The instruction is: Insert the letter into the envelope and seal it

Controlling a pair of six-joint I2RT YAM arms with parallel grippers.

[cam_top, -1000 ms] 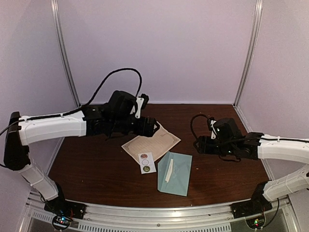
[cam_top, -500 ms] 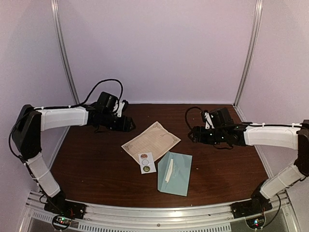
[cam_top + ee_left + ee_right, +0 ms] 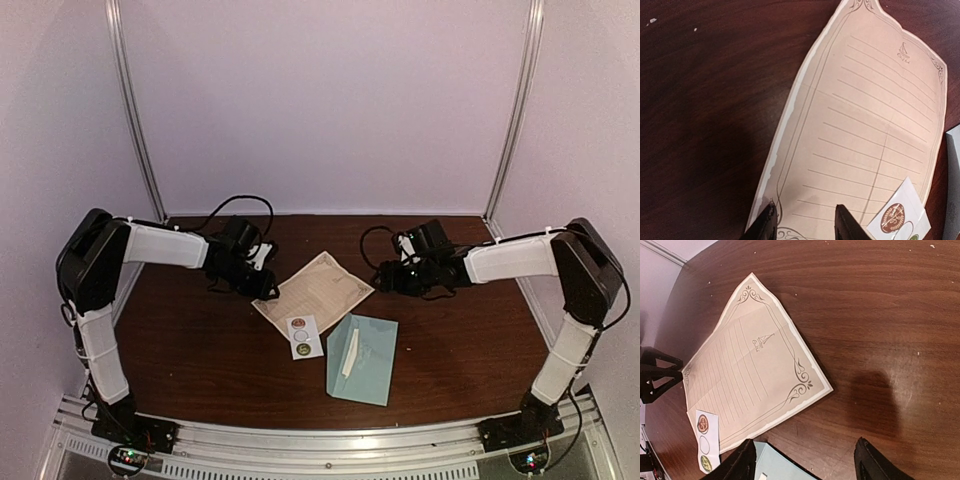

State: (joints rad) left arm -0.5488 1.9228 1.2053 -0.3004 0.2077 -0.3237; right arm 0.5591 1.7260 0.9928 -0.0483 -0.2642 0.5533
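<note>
Letter [image 3: 313, 291] lies flat on the table [image 3: 190, 345] between the two arms' tips. At its nearest corner the left gripper [image 3: 805, 222] stands slightly parted and empty, fingertips low over the paper's edge. Facing it from the other side, the right gripper [image 3: 802, 465] is spread wide and grasps nothing. Just under its fingers lies the envelope [image 3: 780, 467], with the sticker strip [image 3: 705, 440] overlapping the sheet's corner.

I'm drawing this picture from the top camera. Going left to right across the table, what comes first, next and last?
left gripper → letter → right gripper. The sticker strip and the envelope lie nearer and overlap these sideways, so they are left out.
</note>
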